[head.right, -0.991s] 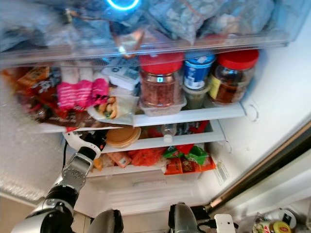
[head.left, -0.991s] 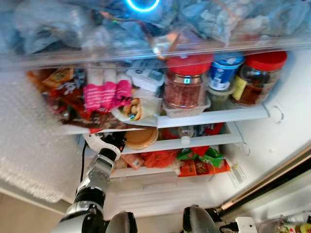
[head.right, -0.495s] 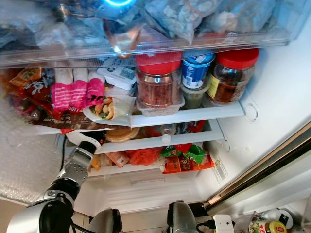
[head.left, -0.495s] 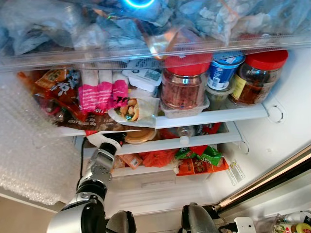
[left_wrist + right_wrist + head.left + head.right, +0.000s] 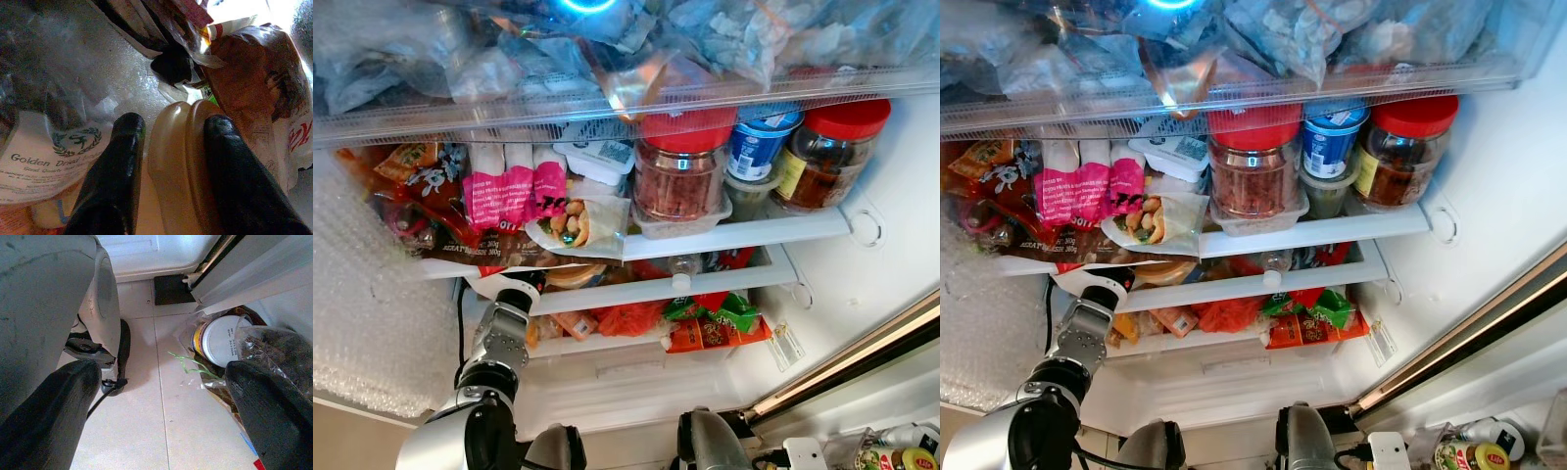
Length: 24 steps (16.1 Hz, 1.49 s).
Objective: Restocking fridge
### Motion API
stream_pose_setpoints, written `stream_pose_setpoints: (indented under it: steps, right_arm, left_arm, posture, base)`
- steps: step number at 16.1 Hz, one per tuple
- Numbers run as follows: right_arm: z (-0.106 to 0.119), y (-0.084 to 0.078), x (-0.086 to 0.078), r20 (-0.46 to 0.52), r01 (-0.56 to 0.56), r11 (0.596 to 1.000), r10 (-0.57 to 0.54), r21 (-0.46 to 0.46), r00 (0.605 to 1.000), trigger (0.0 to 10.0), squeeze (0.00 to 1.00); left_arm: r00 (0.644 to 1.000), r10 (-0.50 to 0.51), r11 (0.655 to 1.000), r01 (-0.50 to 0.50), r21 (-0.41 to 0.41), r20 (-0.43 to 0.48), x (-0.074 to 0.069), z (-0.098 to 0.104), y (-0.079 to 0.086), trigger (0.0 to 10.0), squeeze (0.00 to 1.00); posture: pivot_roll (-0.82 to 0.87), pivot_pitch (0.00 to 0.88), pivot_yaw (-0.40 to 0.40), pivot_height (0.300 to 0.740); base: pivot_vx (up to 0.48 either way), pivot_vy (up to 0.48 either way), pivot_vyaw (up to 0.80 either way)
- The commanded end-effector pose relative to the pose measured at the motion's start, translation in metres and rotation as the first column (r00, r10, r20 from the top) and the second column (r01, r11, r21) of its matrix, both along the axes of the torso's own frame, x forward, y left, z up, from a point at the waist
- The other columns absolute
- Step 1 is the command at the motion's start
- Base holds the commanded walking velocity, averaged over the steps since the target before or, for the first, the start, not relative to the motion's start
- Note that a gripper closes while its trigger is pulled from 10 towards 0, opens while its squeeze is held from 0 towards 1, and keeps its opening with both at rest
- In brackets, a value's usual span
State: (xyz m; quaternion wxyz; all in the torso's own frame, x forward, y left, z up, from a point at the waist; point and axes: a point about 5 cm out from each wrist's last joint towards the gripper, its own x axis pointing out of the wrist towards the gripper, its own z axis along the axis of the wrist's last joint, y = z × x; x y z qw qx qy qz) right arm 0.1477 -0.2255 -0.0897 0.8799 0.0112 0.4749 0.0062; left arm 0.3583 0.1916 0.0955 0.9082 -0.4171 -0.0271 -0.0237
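Your left claw (image 5: 166, 147) is deep in the open fridge (image 5: 862, 294), reaching in under the shelf that carries the big red-lidded jar (image 5: 683, 171), and its two black fingers (image 5: 117, 171) are spread around the rim of a tan lidded container (image 5: 181, 166), one finger on each side, touching it. That container (image 5: 576, 275) sits on the second shelf, below and to the left of the jar, tucked under the wrap in its clear bag (image 5: 582, 220). In the wrist view a bag printed "Golden Dried" (image 5: 54, 147) lies just beside one finger and a brown bagged item (image 5: 244, 78) beside the other. Your right claw (image 5: 161, 396) hangs low over the tiled floor (image 5: 146, 431), fingers wide apart and holding nothing, with a white tub in a plastic bag (image 5: 222, 340) near it.
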Motion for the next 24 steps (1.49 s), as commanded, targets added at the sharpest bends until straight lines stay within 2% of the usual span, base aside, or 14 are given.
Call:
stream_pose_setpoints:
  steps: [1, 6, 10, 17, 18, 19, 22, 24]
  right_arm:
    - [-0.005, 0.004, -0.009, -0.039, -0.014, 1.0, 0.015, 0.014, 0.999, 10.0, 0.0]
    - [-0.005, 0.007, -0.009, -0.039, -0.016, 1.0, 0.016, 0.017, 0.999, 10.0, 0.0]
    - [-0.005, 0.009, -0.008, -0.037, -0.01, 1.0, 0.01, 0.02, 0.999, 10.0, 0.0]
    - [-0.006, 0.011, -0.009, -0.034, -0.007, 1.0, 0.008, 0.024, 0.999, 10.0, 0.0]
    - [-0.006, 0.012, -0.008, -0.033, -0.006, 1.0, 0.006, 0.025, 0.999, 10.0, 0.0]
    - [-0.006, 0.012, -0.008, -0.032, -0.004, 1.0, 0.005, 0.027, 0.999, 10.0, 0.0]
    - [-0.006, 0.013, -0.008, -0.03, 0.0, 1.0, 0.001, 0.029, 1.0, 10.0, 0.0]
    - [-0.006, 0.015, -0.007, -0.029, 0.0, 0.999, 0.001, 0.032, 1.0, 10.0, 0.0]
  left_arm:
    - [0.999, -0.012, 0.998, 0.009, -0.056, -0.053, -0.004, -0.012, -0.002, 10.0, 1.0]
    - [0.992, -0.13, 0.989, 0.13, -0.076, 0.005, -0.005, -0.01, -0.014, 10.0, 1.0]
    - [0.974, -0.223, 0.974, 0.224, -0.039, 0.036, -0.007, -0.008, -0.023, 10.0, 1.0]
    - [0.953, -0.301, 0.954, 0.301, 0.003, 0.049, -0.007, -0.003, -0.033, 10.0, 1.0]
    - [0.952, -0.302, 0.953, 0.302, 0.007, 0.049, -0.009, -0.004, -0.033, 10.0, 0.59]
    - [0.95, -0.308, 0.951, 0.308, 0.015, 0.049, -0.011, -0.005, -0.033, 10.0, 0.0]
    - [0.942, -0.331, 0.943, 0.328, 0.053, 0.06, -0.02, -0.005, -0.034, 10.0, 0.0]
    - [0.934, -0.352, 0.936, 0.353, -0.012, 0.057, -0.029, -0.013, -0.035, 10.0, 0.0]
  posture:
    - [-0.1, 0.179, -0.004, 0.635]
    - [-0.09, 0.172, 0.005, 0.635]
    - [-0.08, 0.165, 0.016, 0.635]
    - [-0.08, 0.146, 0.032, 0.635]
    - [-0.08, 0.149, 0.036, 0.635]
    - [-0.07, 0.156, 0.038, 0.635]
    - [-0.06, 0.165, 0.043, 0.635]
    - [-0.06, 0.168, 0.043, 0.635]
  base:
    - [0.0, 0.0, 0.0]
    - [0.0, 0.0, 0.0]
    - [0.0, 0.0, 0.0]
    - [0.0, 0.0, 0.0]
    - [0.0, 0.0, 0.0]
    - [0.0, 0.0, 0.0]
    - [0.0, 0.0, 0.0]
    - [0.0, 0.0, 0.0]
